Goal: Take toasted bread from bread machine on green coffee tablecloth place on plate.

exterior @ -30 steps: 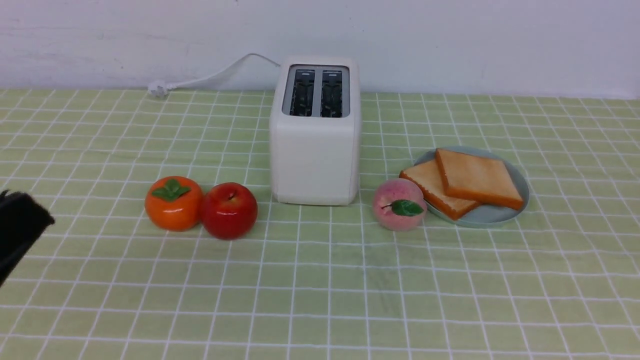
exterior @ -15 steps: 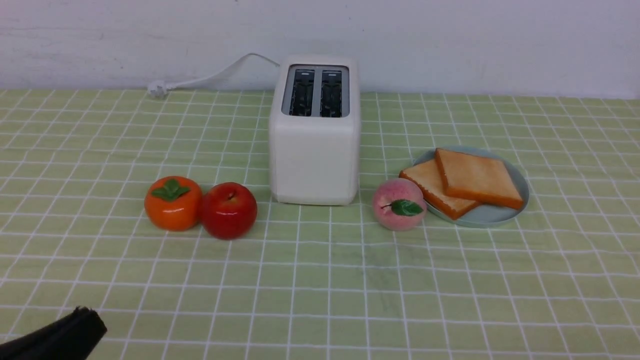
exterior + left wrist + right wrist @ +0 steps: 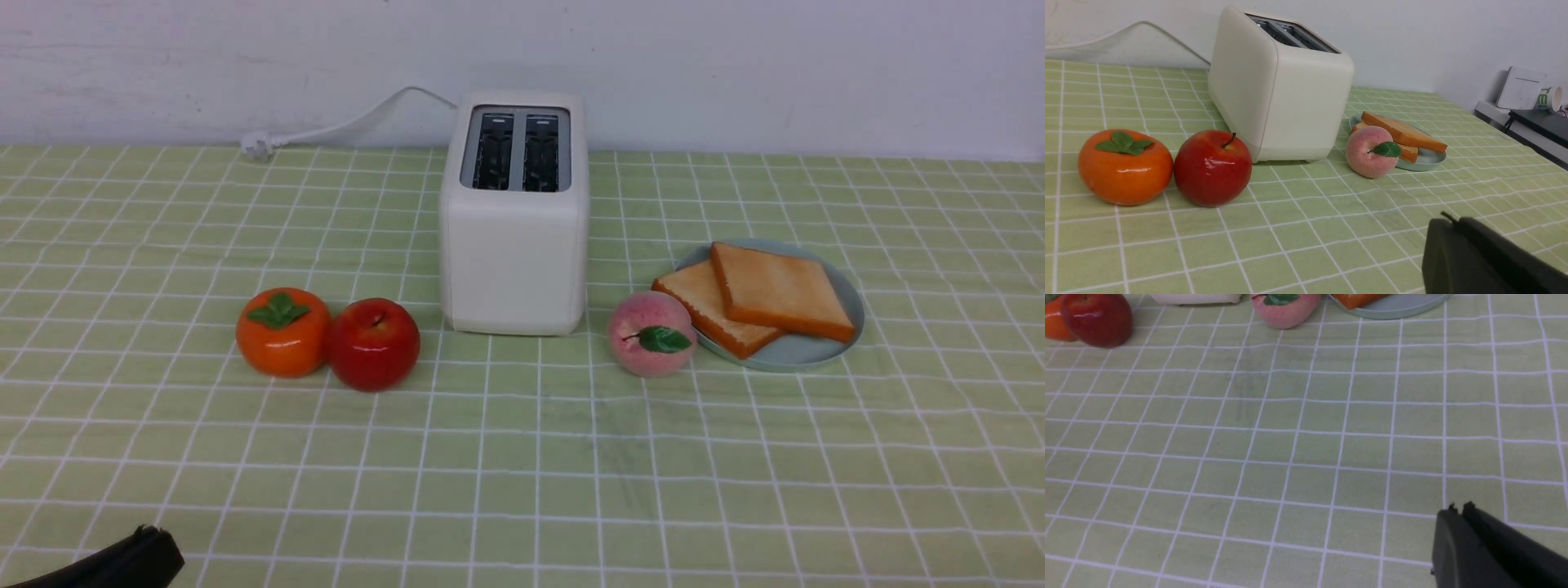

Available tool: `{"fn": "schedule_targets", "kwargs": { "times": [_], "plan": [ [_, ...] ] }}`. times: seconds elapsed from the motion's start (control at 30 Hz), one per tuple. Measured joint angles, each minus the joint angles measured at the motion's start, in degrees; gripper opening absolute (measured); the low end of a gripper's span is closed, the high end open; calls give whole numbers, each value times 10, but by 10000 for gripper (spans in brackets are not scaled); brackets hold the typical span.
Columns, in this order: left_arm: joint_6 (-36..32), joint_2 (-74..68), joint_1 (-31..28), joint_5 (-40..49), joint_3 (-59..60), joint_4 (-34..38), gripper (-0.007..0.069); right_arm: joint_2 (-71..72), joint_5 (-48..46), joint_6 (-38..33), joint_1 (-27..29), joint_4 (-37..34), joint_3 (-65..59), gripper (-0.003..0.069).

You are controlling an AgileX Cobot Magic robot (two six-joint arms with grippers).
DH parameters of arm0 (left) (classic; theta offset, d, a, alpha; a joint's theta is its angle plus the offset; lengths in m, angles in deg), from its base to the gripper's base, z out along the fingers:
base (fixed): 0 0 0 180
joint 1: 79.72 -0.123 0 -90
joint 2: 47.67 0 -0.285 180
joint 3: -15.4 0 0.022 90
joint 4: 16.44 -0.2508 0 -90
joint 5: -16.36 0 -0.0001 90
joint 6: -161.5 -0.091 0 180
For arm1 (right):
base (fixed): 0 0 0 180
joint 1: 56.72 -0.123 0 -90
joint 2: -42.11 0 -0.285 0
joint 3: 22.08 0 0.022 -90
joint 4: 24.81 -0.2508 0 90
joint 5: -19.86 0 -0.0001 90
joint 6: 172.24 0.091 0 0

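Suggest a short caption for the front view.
Two toasted bread slices overlap on a round pale blue-green plate, right of the empty white toaster.

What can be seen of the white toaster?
The bread machine is white and boxy with rounded corners, plastic by its look. On top, a grey metal surround holds two slots, both empty. It stands upright on the green coffee tablecloth. A white power cord leaves its back. Nothing else touches it.

The bread machine (image 3: 514, 269) is white, the tablecloth (image 3: 522, 457) yellow-green (thin white grid), the toasted bread (image 3: 780, 290) golden-tan.
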Motion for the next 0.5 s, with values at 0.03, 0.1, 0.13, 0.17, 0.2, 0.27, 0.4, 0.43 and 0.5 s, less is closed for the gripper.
{"fn": "schedule_targets", "kwargs": {
  "times": [0.03, 0.1, 0.13, 0.17, 0.2, 0.27, 0.4, 0.43, 0.5],
  "plan": [
    [0, 0, 0, 0, 0, -1, -9, 4, 6, 0, 3, 9, -3, 12],
    [0, 0, 0, 0, 0, -1, -8, 12, 18, 0, 12, 20, -10, 8],
    [0, 0, 0, 0, 0, -1, -6, 27, 50, -2, 41, 32, -28, -4],
    [0, 0, 0, 0, 0, -2, -5, 39, 81, -7, 66, 38, -47, -13],
    [0, 0, 0, 0, 0, -2, -5, 49, 108, -18, 88, 39, -66, -18],
    [0, 0, 0, 0, 0, -4, -3, 89, 182, -46, 142, 36, -134, -20],
    [0, 0, 0, 0, 0, -4, -3, 154, 236, -75, 184, 32, -235, -20],
    [0, 0, 0, 0, 0, -4, -3, 169, 244, -77, 187, 32, -254, -20],
    [0, 0, 0, 0, 0, -4, -1, 179, 250, -77, 189, 31, -287, -20]
  ]
}}
